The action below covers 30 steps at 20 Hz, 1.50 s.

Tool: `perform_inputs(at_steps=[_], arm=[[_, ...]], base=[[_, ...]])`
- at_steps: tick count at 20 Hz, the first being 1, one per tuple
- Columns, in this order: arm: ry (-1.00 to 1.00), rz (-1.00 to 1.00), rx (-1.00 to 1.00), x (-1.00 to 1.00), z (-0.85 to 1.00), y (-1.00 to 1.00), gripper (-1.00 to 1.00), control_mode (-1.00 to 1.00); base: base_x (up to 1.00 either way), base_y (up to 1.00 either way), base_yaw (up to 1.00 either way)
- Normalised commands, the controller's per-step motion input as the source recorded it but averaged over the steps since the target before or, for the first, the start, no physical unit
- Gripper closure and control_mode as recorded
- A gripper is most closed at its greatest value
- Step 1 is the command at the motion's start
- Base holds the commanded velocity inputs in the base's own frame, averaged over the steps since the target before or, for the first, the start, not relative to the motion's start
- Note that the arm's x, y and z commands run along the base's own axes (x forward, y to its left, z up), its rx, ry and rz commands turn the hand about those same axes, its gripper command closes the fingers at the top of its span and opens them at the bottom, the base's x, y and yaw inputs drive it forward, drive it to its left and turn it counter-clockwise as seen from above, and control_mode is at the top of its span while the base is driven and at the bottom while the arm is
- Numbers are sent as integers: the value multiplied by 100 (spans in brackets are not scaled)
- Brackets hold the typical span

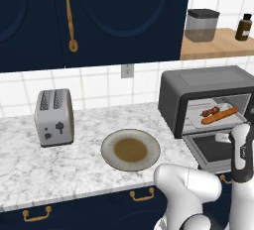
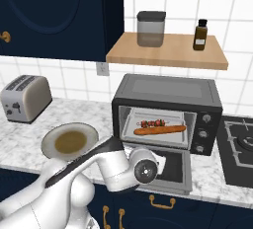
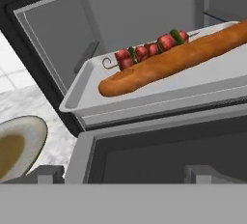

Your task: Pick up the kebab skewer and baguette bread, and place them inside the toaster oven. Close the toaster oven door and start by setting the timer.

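Gripper [image 3: 128,172]: two grey fingertips stood wide apart at the bottom of the hand view, nothing between them, touching nothing; they hung over the near part of the lowered toaster oven door [image 3: 164,143].

Toaster oven [image 2: 168,109]: dark grey box on the marble counter [image 1: 30,159], its mouth open. Door folded down flat toward the robot, reaching the counter's front edge. Open room lay above the door, between it and the tray's front lip.

Tray [image 3: 159,90]: pale grey, inside the oven cavity.

Baguette bread [image 3: 178,59]: orange-brown, long and slender, lying lengthwise on the tray, toward its front.

Kebab skewer [image 3: 147,50]: red and green chunks on a thin stick, just behind the baguette, roughly parallel to it.

Plate [image 1: 130,149]: on the counter left of the oven, well apart from the silver toaster [image 1: 54,116].
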Motion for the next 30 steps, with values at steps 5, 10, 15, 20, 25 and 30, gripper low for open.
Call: perform_inputs(at_steps=[5,10,15,20,25,30], arm=[[-1,0,-16,0,0,-7,-100,-100],[-2,0,-6,4,15,-13,-100,-100],[3,-1,-1,3,31,-9,-100,-100],[5,-1,0,3,20,-4,-100,-100],[6,0,0,0,0,-3,-100,-100],[10,0,0,1,0,0,-100,-100]], base=[[0,0,0],[0,0,0],[0,0,0],[0,0,0],[0,0,0],[0,0,0]])
